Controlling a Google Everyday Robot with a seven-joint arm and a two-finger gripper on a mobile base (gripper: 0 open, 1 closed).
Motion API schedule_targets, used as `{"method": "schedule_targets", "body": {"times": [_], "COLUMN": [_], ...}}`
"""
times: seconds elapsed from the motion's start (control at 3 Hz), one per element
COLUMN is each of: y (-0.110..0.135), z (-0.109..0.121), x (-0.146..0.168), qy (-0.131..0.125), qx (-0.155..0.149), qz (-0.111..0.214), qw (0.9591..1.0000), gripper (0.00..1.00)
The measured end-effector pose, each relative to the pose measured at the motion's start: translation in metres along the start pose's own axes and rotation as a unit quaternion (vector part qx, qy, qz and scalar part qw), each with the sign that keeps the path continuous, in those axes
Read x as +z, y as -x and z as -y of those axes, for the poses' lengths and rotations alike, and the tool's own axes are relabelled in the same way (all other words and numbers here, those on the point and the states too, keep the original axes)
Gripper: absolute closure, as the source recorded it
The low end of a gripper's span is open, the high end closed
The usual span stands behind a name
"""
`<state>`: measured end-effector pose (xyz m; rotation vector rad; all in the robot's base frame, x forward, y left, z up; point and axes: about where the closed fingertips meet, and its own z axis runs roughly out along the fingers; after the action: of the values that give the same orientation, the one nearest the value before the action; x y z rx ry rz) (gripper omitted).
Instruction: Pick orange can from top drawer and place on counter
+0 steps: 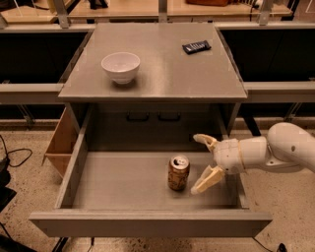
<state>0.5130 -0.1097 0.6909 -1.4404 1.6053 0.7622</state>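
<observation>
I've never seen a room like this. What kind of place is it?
Probably a robot testing lab, not a kitchen. The top drawer holds only an orange can, the robot's open gripper sits just beside it, and wooden workbenches stand behind.

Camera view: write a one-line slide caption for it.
Open gripper inside the top drawer, beside the upright orange can; white bowl on the counter.

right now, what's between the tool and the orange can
Nothing: in the camera view only bare top drawer floor separates the open tool, at the drawer's right, from the orange can.
</observation>
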Motion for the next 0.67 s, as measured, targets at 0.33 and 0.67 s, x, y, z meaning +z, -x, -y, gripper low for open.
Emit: {"method": "schedule_targets", "body": {"times": [0.33,0.67], "y": [-0.004,-0.003], "z": [-0.005,-0.008], "x": [0.02,0.037], "qy": [0.02,0.041], "qx": [-0.003,-0.008], "qz": [0.004,0.003], "qw": [0.9998,0.9991], "gripper": [0.15,0.38]}}
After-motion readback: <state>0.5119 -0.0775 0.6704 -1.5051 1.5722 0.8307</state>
